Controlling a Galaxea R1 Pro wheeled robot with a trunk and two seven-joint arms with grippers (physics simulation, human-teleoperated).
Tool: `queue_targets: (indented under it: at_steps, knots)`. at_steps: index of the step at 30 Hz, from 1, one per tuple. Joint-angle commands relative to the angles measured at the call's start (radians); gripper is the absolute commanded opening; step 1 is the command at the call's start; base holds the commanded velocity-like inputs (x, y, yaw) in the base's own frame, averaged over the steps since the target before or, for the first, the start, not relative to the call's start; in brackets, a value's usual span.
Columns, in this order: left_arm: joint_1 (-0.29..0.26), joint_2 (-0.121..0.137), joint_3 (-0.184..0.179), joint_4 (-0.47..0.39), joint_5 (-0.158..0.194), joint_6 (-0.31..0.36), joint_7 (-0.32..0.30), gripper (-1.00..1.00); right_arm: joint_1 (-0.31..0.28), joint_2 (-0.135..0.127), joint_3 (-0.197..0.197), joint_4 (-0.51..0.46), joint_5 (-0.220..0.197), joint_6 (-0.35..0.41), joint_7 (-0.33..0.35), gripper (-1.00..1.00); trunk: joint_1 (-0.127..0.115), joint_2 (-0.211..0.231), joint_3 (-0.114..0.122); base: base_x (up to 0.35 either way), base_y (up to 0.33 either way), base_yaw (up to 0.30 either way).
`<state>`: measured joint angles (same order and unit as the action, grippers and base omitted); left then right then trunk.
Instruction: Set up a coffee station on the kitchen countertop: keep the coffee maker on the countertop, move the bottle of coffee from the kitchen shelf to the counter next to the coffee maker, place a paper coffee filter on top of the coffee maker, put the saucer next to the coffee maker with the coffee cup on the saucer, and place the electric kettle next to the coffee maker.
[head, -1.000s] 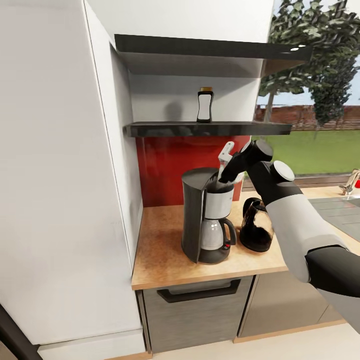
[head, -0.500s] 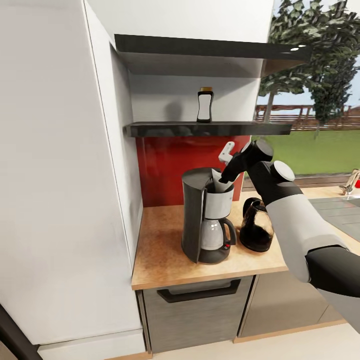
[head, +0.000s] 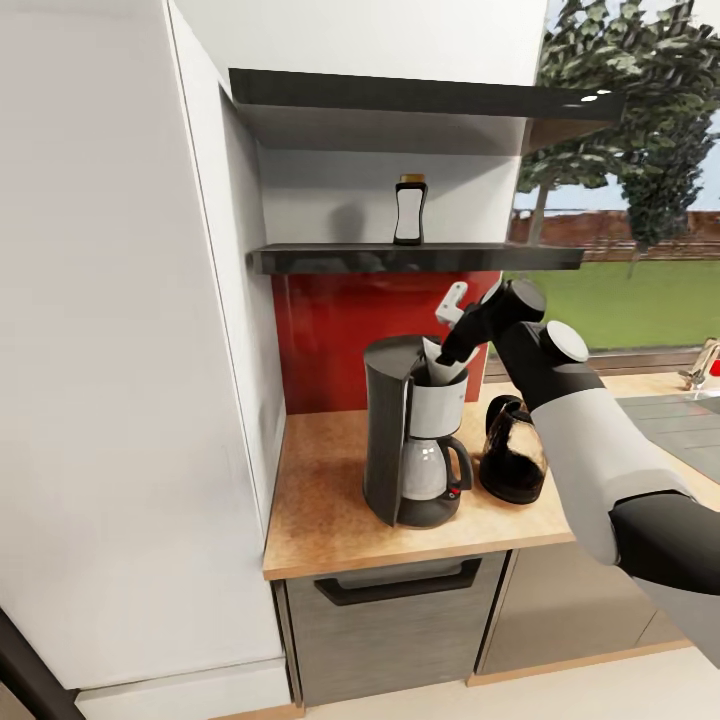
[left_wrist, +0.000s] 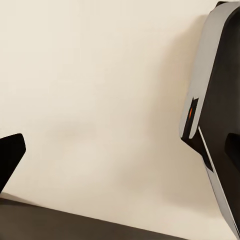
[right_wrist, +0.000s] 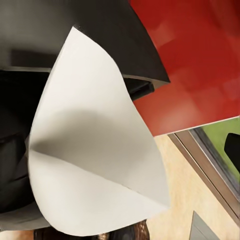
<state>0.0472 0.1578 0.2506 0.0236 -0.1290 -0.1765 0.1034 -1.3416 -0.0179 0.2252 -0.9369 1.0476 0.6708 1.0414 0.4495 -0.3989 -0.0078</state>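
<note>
The coffee maker (head: 415, 440) stands on the kitchen countertop (head: 330, 500). The white paper coffee filter (head: 437, 362) (right_wrist: 95, 160) sits tilted in its open top. My right gripper (head: 447, 335) hovers just above the filter, open and holding nothing, and one dark fingertip (right_wrist: 233, 150) shows beside the paper. The electric kettle (head: 512, 450) stands right of the coffee maker, close to it. Above, the bottle of coffee (head: 409, 210) stands upright on the kitchen shelf (head: 420, 258). My left gripper (left_wrist: 120, 155) is open before a plain beige surface. The saucer and coffee cup are out of view.
A tall white cabinet (head: 120, 350) walls the counter's left side. A thicker dark board (head: 400, 95) hangs above the shelf, and a red backsplash (head: 330, 330) is behind the coffee maker. A sink (head: 680, 415) with a tap (head: 705, 365) lies at the right. Grey drawer fronts (head: 400, 620) are below.
The right gripper has let go of the paper filter, which now rests in the coffee maker's top. The gripper has stayed in about the same place. Nothing else moved.
</note>
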Motion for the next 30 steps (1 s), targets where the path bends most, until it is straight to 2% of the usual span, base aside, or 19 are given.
queue_targets:
  at_steps: [1, 8, 30]
  knots:
    - [-0.001, 0.0, 0.007, 0.002, -0.011, -0.006, 0.004, 1.0, -0.001, 0.0, 0.003, -0.003, 0.006, 0.004, 0.006, 1.0, 0.0, -0.001, -0.001, 0.0, 0.0, 0.0]
    - [-0.001, 0.0, 0.007, 0.002, -0.011, -0.006, 0.004, 1.0, 0.0, 0.012, 0.002, -0.005, 0.005, 0.006, 0.006, 1.0, 0.0, -0.001, -0.001, -0.052, 0.0, 0.0]
    - [-0.001, 0.0, 0.008, 0.001, -0.011, -0.006, 0.004, 1.0, -0.001, 0.013, 0.0, -0.006, 0.006, 0.005, 0.006, 1.0, 0.0, -0.001, -0.001, -0.275, 0.0, 0.0]
